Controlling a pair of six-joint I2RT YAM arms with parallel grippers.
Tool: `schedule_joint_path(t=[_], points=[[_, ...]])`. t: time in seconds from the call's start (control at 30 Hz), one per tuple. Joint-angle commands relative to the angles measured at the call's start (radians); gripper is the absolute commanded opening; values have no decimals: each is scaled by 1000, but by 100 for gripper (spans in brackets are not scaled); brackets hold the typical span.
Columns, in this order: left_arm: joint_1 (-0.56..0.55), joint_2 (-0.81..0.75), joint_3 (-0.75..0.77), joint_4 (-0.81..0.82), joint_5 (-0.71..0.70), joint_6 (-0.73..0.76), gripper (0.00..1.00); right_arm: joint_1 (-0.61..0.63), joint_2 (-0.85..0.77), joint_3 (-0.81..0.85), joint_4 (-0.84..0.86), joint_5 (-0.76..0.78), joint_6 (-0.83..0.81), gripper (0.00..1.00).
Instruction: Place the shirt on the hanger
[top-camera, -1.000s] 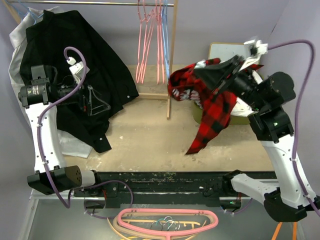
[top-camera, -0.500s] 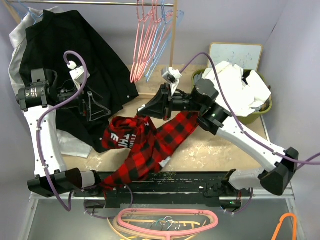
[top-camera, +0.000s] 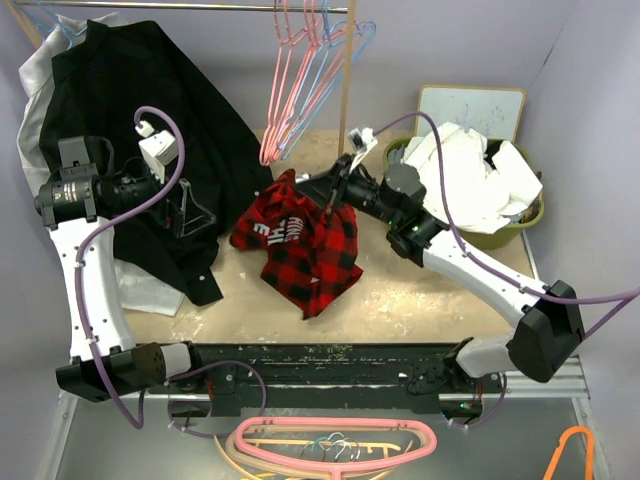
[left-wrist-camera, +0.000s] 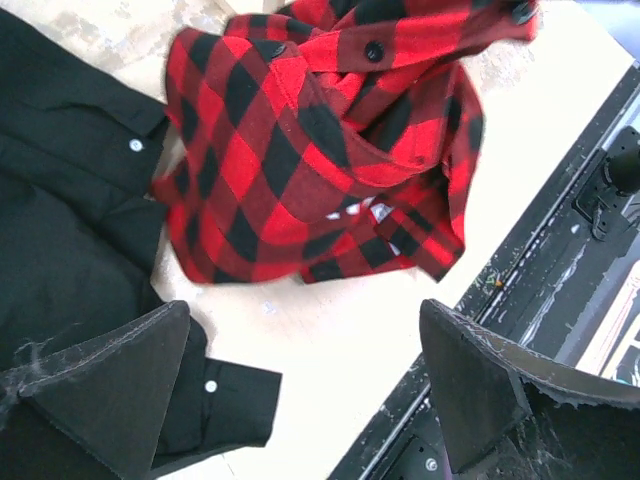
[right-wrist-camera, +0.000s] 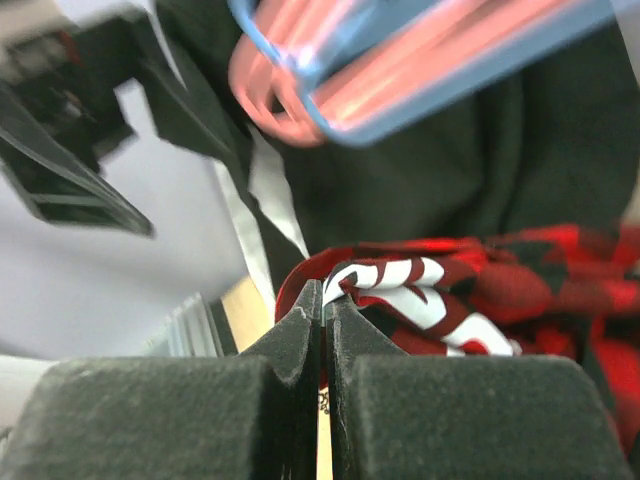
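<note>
The red-and-black plaid shirt (top-camera: 300, 238) hangs bunched over the table's middle, its white letters showing near the top. My right gripper (top-camera: 327, 198) is shut on the shirt's upper edge. The right wrist view shows the fingers (right-wrist-camera: 300, 335) pressed together on a fold of the shirt (right-wrist-camera: 450, 300). The light-blue hanger (top-camera: 340, 62) hangs on the rail among pink ones. It shows blurred in the right wrist view (right-wrist-camera: 470, 55). My left gripper (top-camera: 193, 212) is open and empty over the black shirt's edge. The plaid shirt (left-wrist-camera: 320, 150) hangs ahead of the left gripper (left-wrist-camera: 300, 400).
A big black shirt (top-camera: 140, 100) hangs and spreads at the left, its cuff (left-wrist-camera: 220, 395) near my left fingers. Pink hangers (top-camera: 295, 70) hang by a wooden post (top-camera: 346, 110). A green basket (top-camera: 535, 215) of white cloths (top-camera: 480, 175) stands at the right. More hangers (top-camera: 335, 440) lie below the table's front rail.
My right arm has swung the plaid shirt from near the basket at the right across to the table's middle. The shirt dropped low, then bunched higher. The hangers on the rail have swung.
</note>
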Motion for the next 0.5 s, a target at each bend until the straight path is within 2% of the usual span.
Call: schedule_joint_path(t=[0.0, 0.13, 0.23, 0.33, 0.47], points=[[-3, 0, -68, 46, 3, -10, 99, -10, -94, -136, -8, 110, -45, 0], [-37, 2, -143, 71, -85, -7, 99, -26, -198, -356, -118, 99, -74, 0], [-85, -3, -220, 119, -175, -27, 99, -22, -270, -491, -118, -3, -89, 0], [-143, -5, -279, 171, -260, -69, 99, -18, -301, -594, -127, -52, 18, 0], [-198, 7, -317, 211, -291, -94, 99, -10, -334, -730, -70, 16, 176, 0]])
